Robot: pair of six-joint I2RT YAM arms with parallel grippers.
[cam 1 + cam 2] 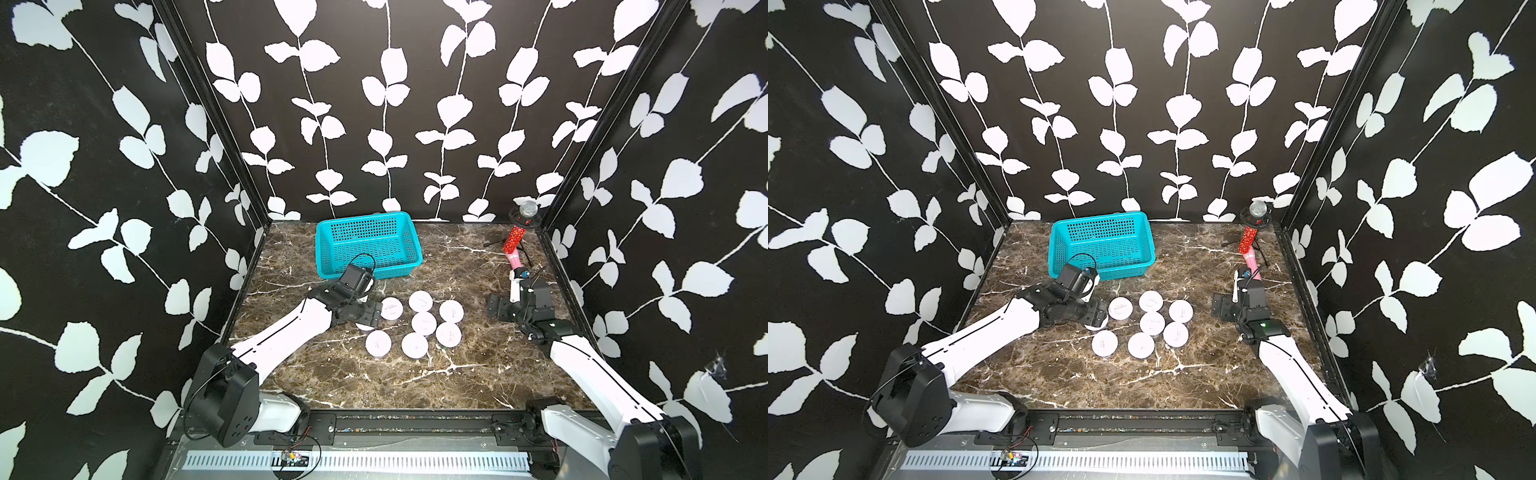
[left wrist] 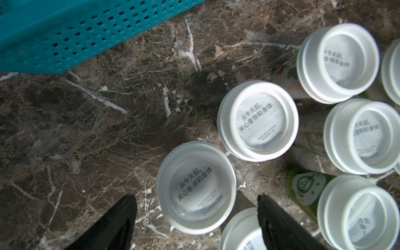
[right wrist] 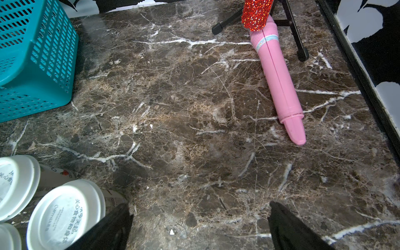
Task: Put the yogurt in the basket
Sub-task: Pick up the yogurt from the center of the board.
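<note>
Left gripper (image 2: 194,195) spread at yogurt cup (image 2: 194,173); top views mostly hide cup.

Basket (image 1: 365,228), 12 o'clock: turquoise, grid-perforated. Yogurt lids (image 1: 423,322): white, grey print. Desk (image 1: 374,382): brown marble, white veins. Walls (image 1: 374,124): black, white leaf pattern.

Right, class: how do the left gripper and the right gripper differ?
The left gripper hovers over a yogurt cup; the right gripper hangs over bare tabletop. The left gripper is nearer the basket; the right gripper is nearer the microphone. Both are open, holding nothing.
</note>
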